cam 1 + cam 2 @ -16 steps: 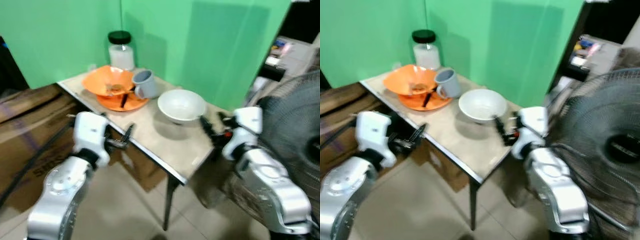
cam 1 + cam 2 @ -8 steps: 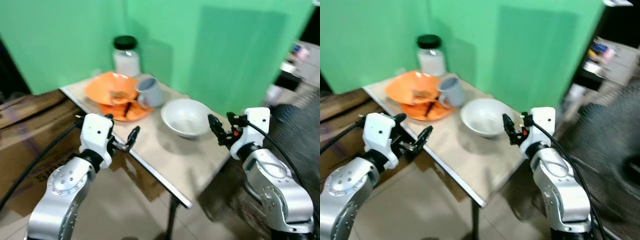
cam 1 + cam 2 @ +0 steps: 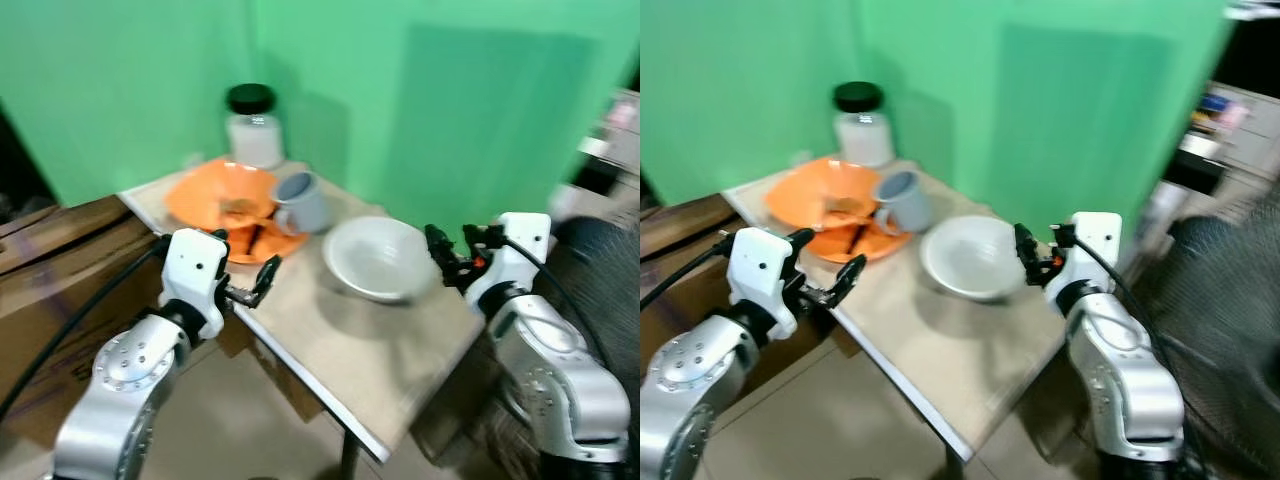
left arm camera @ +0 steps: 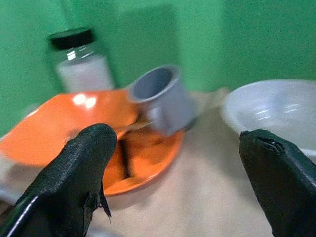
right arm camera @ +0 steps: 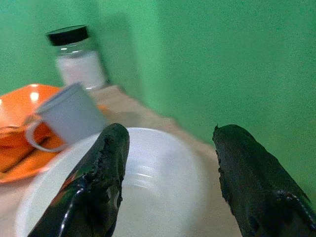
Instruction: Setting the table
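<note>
On the small table [image 3: 380, 370], from the head views, a white bowl [image 3: 378, 258] sits mid-table; left and farther stand a grey mug [image 3: 300, 200], an orange bowl [image 3: 215, 195] on an orange plate [image 3: 262, 240], and a black-lidded jar [image 3: 252, 127]. Left gripper [image 3: 262, 277] hovers at the near-left edge, right gripper [image 3: 442, 255] beside the white bowl's right rim. Left wrist view: fingers [image 4: 81, 173] spread wide, facing mug and plate. Right wrist view: fingers [image 5: 101, 182] spread, near the white bowl's rim; whether they straddle it is unclear, and so is contact.

A: Table [image 3: 940, 370] contents?
B: White bowl [image 3: 965, 262], grey mug [image 3: 902, 200] on orange plates [image 3: 825, 205], black-lidded jar [image 3: 862, 125] behind.
A: Grippers?
B: Left gripper [image 3: 830, 282] at table edge; right gripper [image 3: 1030, 255] beside bowl.
</note>
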`<state>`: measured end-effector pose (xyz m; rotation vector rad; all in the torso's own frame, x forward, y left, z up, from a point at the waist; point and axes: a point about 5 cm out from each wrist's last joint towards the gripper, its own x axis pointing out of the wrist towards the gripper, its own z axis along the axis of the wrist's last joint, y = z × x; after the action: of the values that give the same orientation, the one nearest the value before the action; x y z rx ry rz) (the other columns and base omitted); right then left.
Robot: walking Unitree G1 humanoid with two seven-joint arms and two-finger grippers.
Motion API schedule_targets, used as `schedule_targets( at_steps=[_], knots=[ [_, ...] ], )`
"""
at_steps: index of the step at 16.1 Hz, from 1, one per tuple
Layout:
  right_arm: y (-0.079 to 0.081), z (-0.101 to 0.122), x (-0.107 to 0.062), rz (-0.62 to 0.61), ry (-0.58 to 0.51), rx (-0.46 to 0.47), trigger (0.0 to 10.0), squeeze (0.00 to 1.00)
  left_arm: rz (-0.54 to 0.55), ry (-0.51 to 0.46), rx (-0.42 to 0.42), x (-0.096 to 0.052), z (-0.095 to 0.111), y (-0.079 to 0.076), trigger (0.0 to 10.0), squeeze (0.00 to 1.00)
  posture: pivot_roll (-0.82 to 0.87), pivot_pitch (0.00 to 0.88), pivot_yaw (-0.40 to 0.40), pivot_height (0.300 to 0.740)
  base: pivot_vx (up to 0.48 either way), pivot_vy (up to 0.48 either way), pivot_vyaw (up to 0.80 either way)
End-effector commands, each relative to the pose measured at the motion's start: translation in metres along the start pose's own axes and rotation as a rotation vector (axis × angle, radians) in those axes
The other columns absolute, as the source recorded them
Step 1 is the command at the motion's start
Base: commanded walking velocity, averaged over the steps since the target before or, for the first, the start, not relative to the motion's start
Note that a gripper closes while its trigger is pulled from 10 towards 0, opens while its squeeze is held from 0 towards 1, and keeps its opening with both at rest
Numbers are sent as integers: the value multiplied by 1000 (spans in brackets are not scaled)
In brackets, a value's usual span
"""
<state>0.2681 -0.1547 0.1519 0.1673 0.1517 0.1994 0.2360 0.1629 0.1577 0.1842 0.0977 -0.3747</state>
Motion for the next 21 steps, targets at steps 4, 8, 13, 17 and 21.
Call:
schedule_targets(
  at_steps=[4,8,13,17,21],
  knots=[
    [-10,2,4,-1,50,105,10000,1000,-62,12,6,2,-3,-2,10000,0,177,0,14,740,0,0,0],
    [-14,8,23,-69,151,65,10000,1000,-229,36,0,-6,-6,-10,10000,0,189,0,0,740,0,0,0],
    [-6,4,56,-102,281,-37,10000,545,-416,83,-55,-17,-11,-25,10000,0,187,0,-1,740,0,0,0],
    [-4,4,70,-89,318,-84,10000,0,-434,87,-69,-18,-10,-25,10000,0,197,0,-12,740,0,0,0],
    [2,-10,75,-64,423,-36,10000,0,-430,89,-69,-18,-9,-24,10000,0,198,0,-15,740,0,0,0]
  ],
)
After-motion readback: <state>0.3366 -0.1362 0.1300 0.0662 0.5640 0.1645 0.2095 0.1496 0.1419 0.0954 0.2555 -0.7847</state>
